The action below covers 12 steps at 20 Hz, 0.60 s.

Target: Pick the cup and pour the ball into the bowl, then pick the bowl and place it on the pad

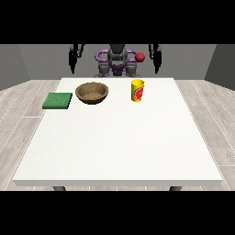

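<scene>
A yellow cup (137,90) with a red mark stands upright on the white table (119,147), right of centre near the far edge. Whatever it holds is hidden by its wall. To its left sits a brown bowl (92,92), and nothing shows inside it. A flat green pad (58,100) lies at the table's left edge, beside the bowl. The hand at the view's left (72,60) and the hand at the view's right (157,59) both hang behind the far edge with straight fingers. They touch nothing and are well apart from the cup and bowl.
The robot's torso (117,62) stands behind the far edge, with a small red round thing (140,57) in the air above the cup. The wide white tabletop stretches from the objects to the near edge. Wooden floor surrounds the table.
</scene>
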Motion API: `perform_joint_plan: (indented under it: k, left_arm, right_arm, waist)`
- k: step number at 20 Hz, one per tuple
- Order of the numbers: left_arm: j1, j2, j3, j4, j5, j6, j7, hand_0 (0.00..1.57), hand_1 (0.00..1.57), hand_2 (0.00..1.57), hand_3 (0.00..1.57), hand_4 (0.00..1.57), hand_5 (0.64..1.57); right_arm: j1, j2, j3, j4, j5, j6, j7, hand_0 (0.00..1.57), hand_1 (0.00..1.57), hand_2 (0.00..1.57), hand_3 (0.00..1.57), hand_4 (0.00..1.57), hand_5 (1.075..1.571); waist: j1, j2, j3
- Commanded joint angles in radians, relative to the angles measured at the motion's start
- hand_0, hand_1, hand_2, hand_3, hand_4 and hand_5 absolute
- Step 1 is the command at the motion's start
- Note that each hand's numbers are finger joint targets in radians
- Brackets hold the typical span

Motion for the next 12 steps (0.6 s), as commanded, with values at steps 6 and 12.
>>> perform_joint_plan:
  k: [6,12]
  left_arm:
    - [-0.018,0.035,0.007,-0.105,0.011,-0.003,0.11,0.0,0.0,0.0,0.0,0.0,1.557]
    - [-0.064,0.044,0.151,-0.177,0.168,-0.007,0.183,0.0,0.0,0.0,0.0,0.0,1.552]
  right_arm:
    - [-0.018,-0.058,-0.022,-0.107,-0.012,0.011,0.103,0.0,0.0,0.0,0.0,0.0,1.569]
    - [0.087,-0.1,-0.124,-0.208,-0.2,0.165,0.098,0.0,0.0,0.0,0.0,0.0,1.57]
  waist:
    - [-0.012,-0.282,0.0168]
    - [-0.049,-0.162,0.0233]
